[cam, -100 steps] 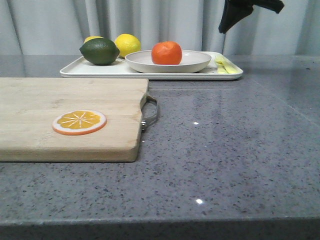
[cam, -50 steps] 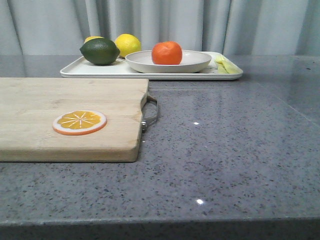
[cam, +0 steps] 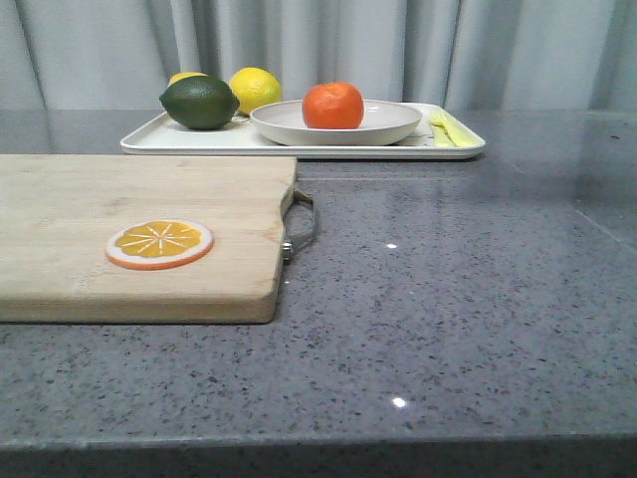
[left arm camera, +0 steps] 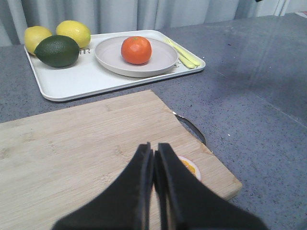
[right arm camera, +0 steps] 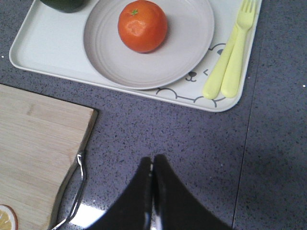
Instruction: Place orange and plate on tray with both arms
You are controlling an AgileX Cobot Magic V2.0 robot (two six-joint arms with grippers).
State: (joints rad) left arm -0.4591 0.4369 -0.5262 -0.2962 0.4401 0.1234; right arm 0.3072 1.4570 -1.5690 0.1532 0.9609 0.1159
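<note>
The orange (cam: 332, 106) sits on the off-white plate (cam: 388, 124), which rests on the white tray (cam: 199, 139) at the back of the table. They also show in the left wrist view: orange (left arm camera: 136, 50), plate (left arm camera: 110, 52), tray (left arm camera: 72, 81), and in the right wrist view: orange (right arm camera: 142, 26), plate (right arm camera: 192, 43), tray (right arm camera: 43, 43). My left gripper (left arm camera: 153, 149) is shut and empty, above the wooden cutting board (left arm camera: 72, 158). My right gripper (right arm camera: 153, 160) is shut and empty, above the bare counter short of the tray. Neither gripper shows in the front view.
A dark green lime (cam: 199, 103) and two lemons (cam: 255, 88) lie on the tray's left part. A yellow-green fork and spoon (right arm camera: 230, 62) lie on its right part. The cutting board (cam: 119, 229) carries an orange slice (cam: 159, 244) and has a metal handle (cam: 302, 224).
The dark arm at the top right of the front view earlier has left that view. The fruit, plate and tray have not moved.
</note>
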